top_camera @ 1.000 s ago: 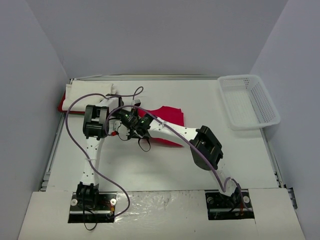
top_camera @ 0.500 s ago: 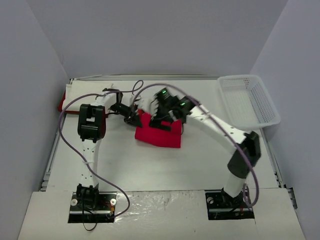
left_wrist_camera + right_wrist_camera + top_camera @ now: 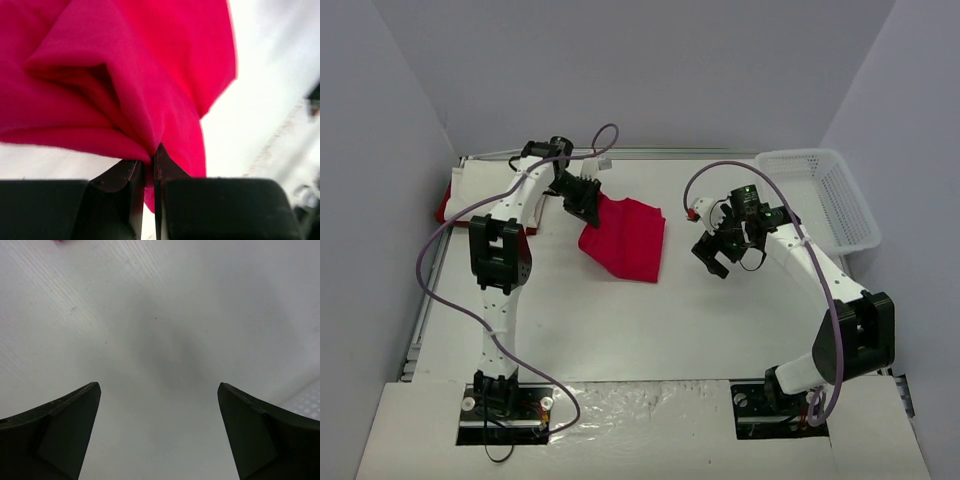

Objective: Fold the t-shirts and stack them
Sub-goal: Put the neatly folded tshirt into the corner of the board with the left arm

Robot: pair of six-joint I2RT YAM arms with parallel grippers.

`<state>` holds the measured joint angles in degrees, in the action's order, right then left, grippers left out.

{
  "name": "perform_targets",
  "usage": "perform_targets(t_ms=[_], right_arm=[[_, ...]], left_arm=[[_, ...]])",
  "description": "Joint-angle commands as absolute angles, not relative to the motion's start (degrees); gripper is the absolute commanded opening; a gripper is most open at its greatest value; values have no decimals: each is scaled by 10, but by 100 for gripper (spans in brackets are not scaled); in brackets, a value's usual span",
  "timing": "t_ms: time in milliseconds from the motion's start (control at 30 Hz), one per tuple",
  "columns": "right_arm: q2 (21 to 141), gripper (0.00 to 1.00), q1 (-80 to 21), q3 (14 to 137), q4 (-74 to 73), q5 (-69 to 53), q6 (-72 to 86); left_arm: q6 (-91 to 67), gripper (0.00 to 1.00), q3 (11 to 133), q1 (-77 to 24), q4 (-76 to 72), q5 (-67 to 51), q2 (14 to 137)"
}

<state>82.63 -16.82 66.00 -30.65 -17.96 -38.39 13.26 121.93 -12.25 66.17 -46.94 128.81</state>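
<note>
A folded bright red t-shirt [image 3: 628,240] lies partly on the table left of centre, its far-left corner lifted. My left gripper [image 3: 588,205] is shut on that corner. In the left wrist view the red cloth [image 3: 125,65] bunches into a fold pinched between the jaws of the left gripper [image 3: 152,162]. At the far left lies a white t-shirt [image 3: 480,182] on top of another red one [image 3: 443,207]. My right gripper [image 3: 710,255] hovers open to the right of the red shirt. The right wrist view shows the right gripper [image 3: 159,387] with only bare table between its fingers.
A white lattice basket [image 3: 798,156] stands at the far right corner. The purple cable of the left arm loops over the table's left side, and the right arm's cable arcs above its wrist. Grey walls close in the table on three sides.
The right gripper has opened, let go of the red shirt and pulled away to the right. The left gripper has carried its corner of the shirt toward the far left.
</note>
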Motion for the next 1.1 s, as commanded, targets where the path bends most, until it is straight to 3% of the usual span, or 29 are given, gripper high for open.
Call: perform_targets(t_ms=[0,133,533,1067], right_arm=[[828,100,-160,657,-294,-232,-367],[849,100,-160,649,-293,-241,-364],[875,100,-158,617,-280,-277,-363],[934,100,-160,599,-275,-281,-367]], left_arm=[[171,2,1312,-122,734,-332,1309],[213,2,1408,-120,789,-240,1364],[265,2,1544,-95,826,-82,1353],[268,2,1560,-40,822,-71,1288]])
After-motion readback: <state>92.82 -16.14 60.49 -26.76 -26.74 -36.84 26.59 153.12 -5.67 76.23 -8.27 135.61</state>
